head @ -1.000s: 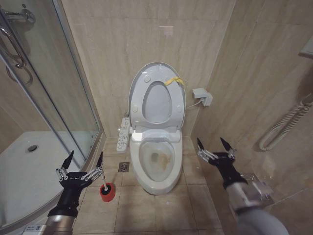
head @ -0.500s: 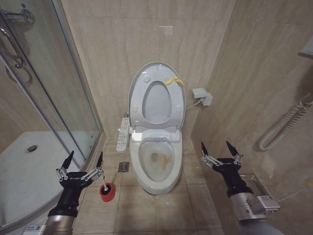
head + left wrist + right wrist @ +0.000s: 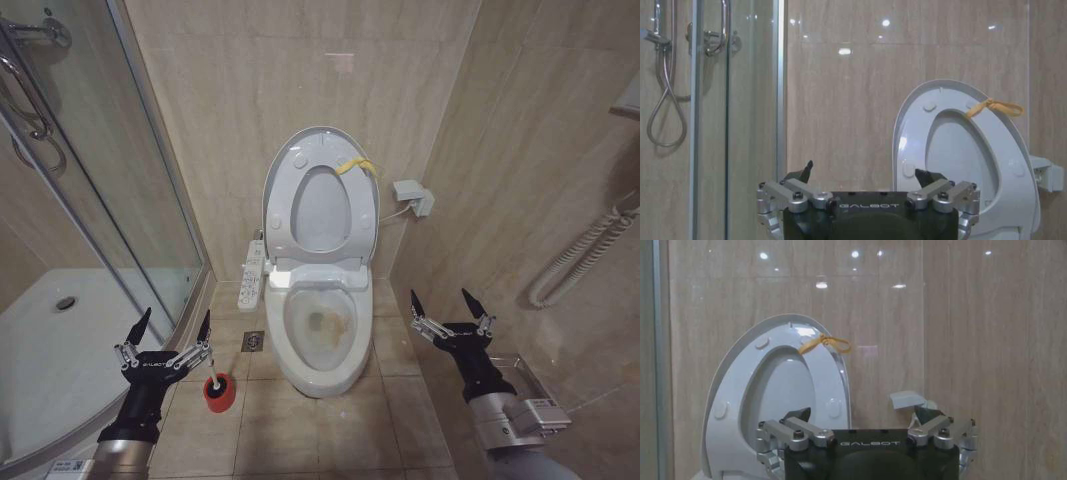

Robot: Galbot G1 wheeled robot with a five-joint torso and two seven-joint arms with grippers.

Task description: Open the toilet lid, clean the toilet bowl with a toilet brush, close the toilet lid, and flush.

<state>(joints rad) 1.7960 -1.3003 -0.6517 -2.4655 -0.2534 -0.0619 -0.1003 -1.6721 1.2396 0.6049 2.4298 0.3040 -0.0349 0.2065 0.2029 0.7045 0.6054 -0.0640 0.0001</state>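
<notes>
The lid (image 3: 296, 160) was seen raised upright against the back wall at the upper centre of the head view, with the seat ring (image 3: 322, 210) folded up against it and a yellow strap (image 3: 358, 165) hanging at its upper right rim. Below it, at the centre of the frame, the bowl (image 3: 322, 325) lay open, its inner surface marked with yellowish-brown stains. The brush (image 3: 213, 375) was standing in its red holder (image 3: 219, 397) on the floor tiles at the lower left of the bowl, only a short white piece of handle being visible. The left gripper (image 3: 170, 325) was held at the lower left of the frame, its fingers spread wide apart and nothing between them; the brush stood just below and slightly to the right of its right fingertip, near it, though contact could not be judged. The right gripper (image 3: 448, 300) was held at the lower right, well apart from the brush, beside the right rim of the bowl, its fingers likewise spread and empty. In the left wrist view the left gripper (image 3: 867, 172) was pointed toward the wall with the lid (image 3: 923, 107) on the right side of the frame. In the right wrist view the right gripper (image 3: 863, 415) faced the lid (image 3: 763, 342) at the left centre.
</notes>
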